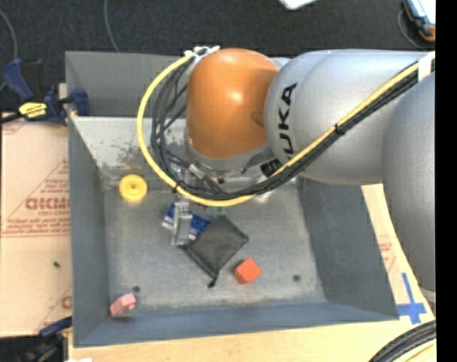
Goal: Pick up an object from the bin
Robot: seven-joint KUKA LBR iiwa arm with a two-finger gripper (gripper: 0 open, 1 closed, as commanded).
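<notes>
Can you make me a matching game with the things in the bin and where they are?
Things
1. yellow round plastic ring
2. small pink block
3. small orange cube
4. flat dark grey square pad

Places
A. middle of the grey metal bin, right beside the gripper
B. near left corner
C. alone on the floor, towards the far left
D. near side, a little right of the middle

Pairs: 1-C, 2-B, 3-D, 4-A

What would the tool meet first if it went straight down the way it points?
Most likely the small blue-and-white object directly beneath the tool, beside the flat black square pad; depth is unclear from above.
</notes>
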